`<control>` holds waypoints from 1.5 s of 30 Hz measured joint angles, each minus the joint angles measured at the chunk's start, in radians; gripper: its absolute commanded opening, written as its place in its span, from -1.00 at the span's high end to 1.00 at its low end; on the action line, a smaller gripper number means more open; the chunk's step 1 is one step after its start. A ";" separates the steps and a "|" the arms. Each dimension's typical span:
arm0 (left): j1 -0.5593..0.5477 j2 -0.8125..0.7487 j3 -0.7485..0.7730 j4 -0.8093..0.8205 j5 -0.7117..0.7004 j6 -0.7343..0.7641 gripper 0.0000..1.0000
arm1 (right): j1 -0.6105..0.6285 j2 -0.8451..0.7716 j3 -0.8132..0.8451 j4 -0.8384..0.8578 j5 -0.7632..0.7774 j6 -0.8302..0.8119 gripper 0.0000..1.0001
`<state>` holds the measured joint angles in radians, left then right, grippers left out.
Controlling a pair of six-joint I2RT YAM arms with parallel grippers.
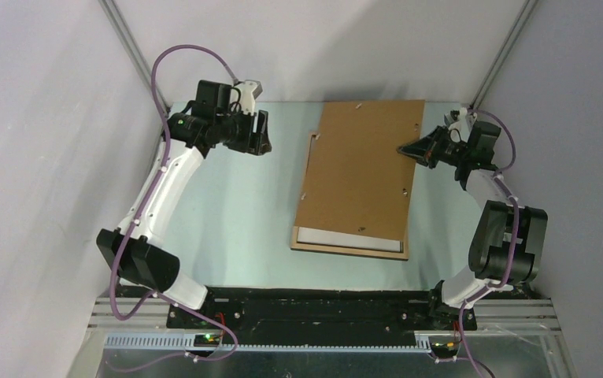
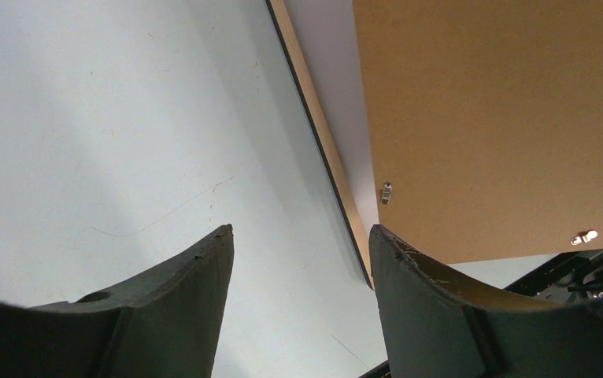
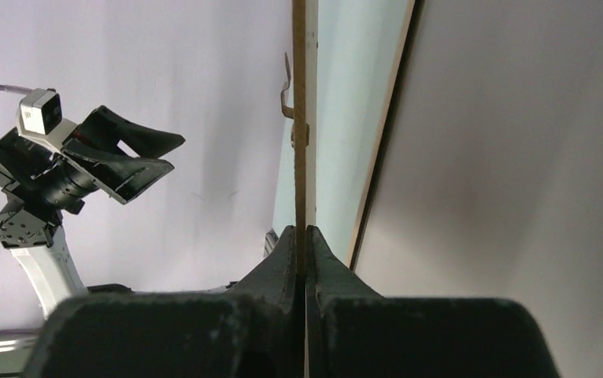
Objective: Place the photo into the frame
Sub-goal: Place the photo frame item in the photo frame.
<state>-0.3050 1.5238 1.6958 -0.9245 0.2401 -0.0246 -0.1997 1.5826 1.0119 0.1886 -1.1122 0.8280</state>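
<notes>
Right wrist: my right gripper (image 3: 306, 230) pinches the backing panel (image 3: 299, 181).
Left wrist: my left gripper (image 2: 302, 231) spread near the frame (image 2: 316, 118).

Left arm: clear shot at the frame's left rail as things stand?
Probably yes. The left gripper hovers open beside the frame, with only bare table between them. The backing panel, pinched by the right gripper, covers the middle but leaves that rail exposed.

No readable text, labels or numbers
</notes>
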 measured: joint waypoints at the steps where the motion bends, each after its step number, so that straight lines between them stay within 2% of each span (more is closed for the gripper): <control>1: 0.000 0.001 0.000 0.002 0.001 0.000 -0.37 | -0.012 0.000 0.000 -0.011 -0.011 -0.020 1.00; 14: 0.000 0.002 -0.064 0.033 -0.001 0.006 -0.57 | -0.064 0.036 0.000 -0.144 -0.075 -0.199 1.00; 32: 0.000 -0.090 -0.134 0.092 -0.035 0.025 -0.99 | -0.066 0.036 0.000 -0.186 -0.074 -0.257 1.00; 45: 0.000 -0.099 -0.146 0.102 -0.035 0.025 -0.99 | -0.066 0.040 0.000 -0.236 -0.055 -0.280 1.00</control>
<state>-0.3050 1.4246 1.5501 -0.8223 0.2050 0.0002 -0.2661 1.6230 1.0119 -0.0475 -1.1671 0.5484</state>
